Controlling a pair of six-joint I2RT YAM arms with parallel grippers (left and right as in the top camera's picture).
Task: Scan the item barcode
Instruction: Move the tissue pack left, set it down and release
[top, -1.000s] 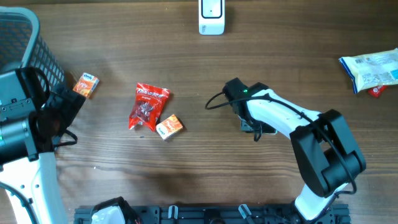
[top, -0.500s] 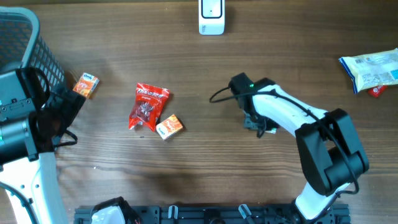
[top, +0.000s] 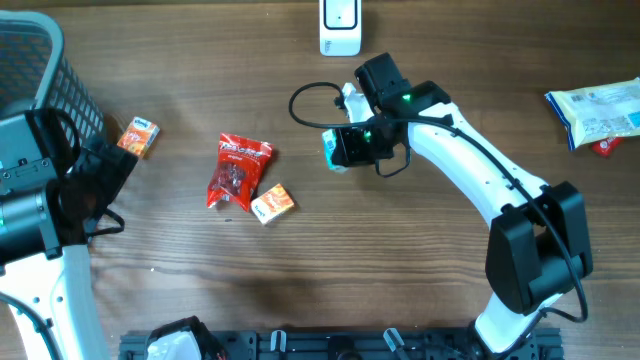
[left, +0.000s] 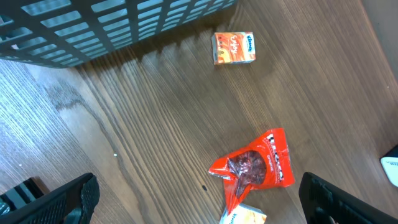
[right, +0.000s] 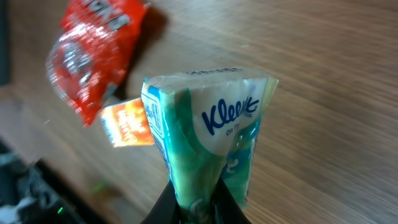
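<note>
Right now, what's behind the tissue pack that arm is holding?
Behind the tissue pack: wooden table, a red bag and an orange box. The pack covers the box's right end and the table directly behind it.

Green Kleenex pack (right: 205, 146) pinched upright, apparently aloft

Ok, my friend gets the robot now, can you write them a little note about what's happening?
Right gripper: shut on the Kleenex pack, which looks lifted off the table.
Left gripper: open, empty, near the basket.
The white scanner-like device sits at the table's far edge, just beyond the pack.
Done: pack picked up.
Left: show its barcode to that device. The red bag, the orange box beside it and the orange box by the basket lie on the table.
</note>
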